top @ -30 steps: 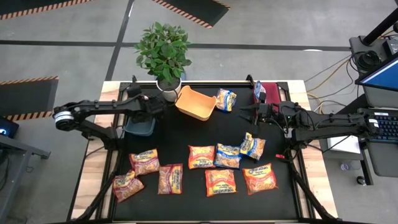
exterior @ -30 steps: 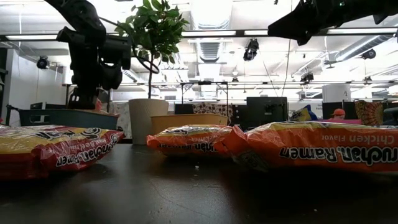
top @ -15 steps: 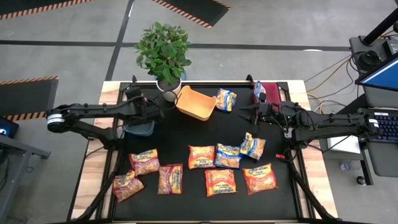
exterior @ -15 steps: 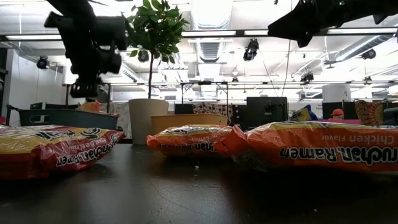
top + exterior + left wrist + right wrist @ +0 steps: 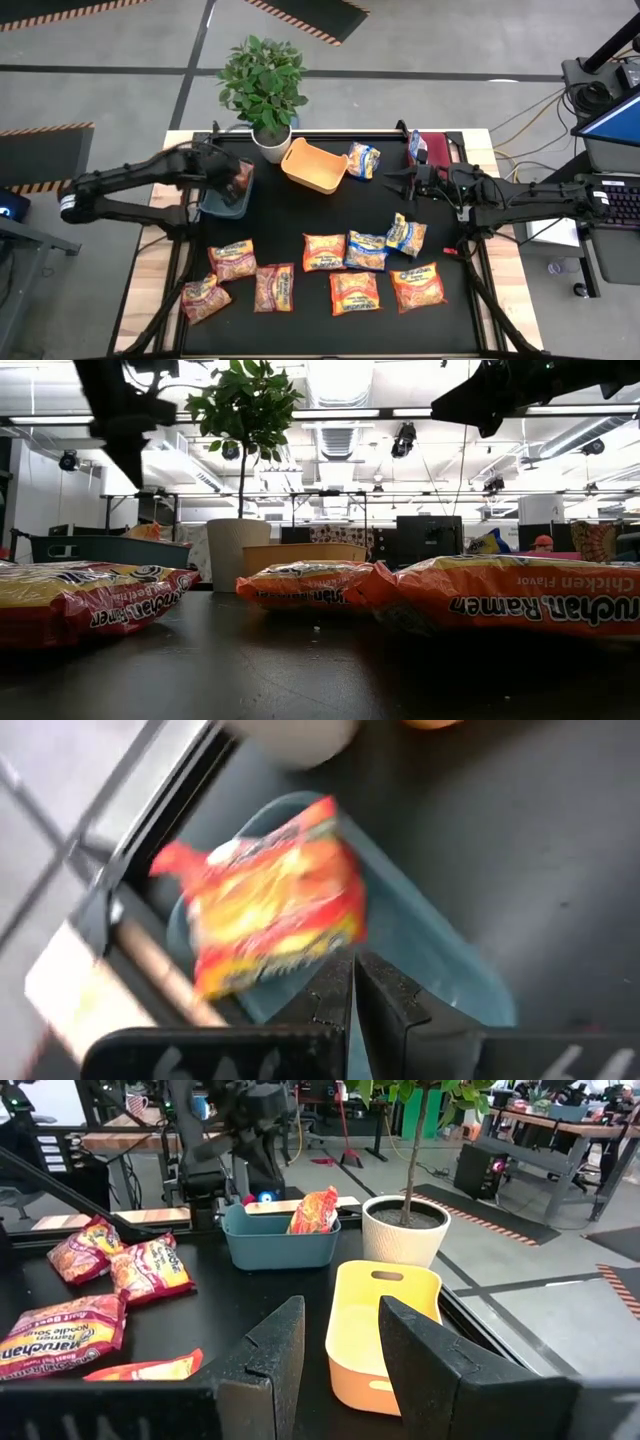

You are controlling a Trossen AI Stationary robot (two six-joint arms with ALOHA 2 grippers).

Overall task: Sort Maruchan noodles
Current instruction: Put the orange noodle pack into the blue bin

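Maruchan packets (image 5: 355,292) lie mostly across the near half of a black table (image 5: 300,210): eight in two loose rows, pinkish-red ones at the left, orange and blue-and-yellow ones at the right. In the low view the nearest orange packet (image 5: 520,598) reads "Ramen" and "Chicken Flavor", upside down from that camera; in the right wrist view a red packet (image 5: 55,1335) reads "Maruchan Noodle Soup". One red packet (image 5: 241,180) stands tilted inside the teal bin (image 5: 222,205) at the far left of the table, just beside the white pot of a plant (image 5: 262,85). An orange bin (image 5: 314,166) sits tilted near the far middle, with a blue-and-yellow packet (image 5: 363,160) just beside it and another (image 5: 417,146) resting at the red bin (image 5: 437,150) in the far right corner. The left gripper (image 5: 355,985) hangs above the teal bin, fingers pressed together and empty, its arm reaching in from the left edge. The right gripper (image 5: 390,182) hovers above bare table between the orange and red bins, its arm stretched in from the right; its fingers stand partly apart and hold nothing. Open tabletop runs between the bins and the packet rows.
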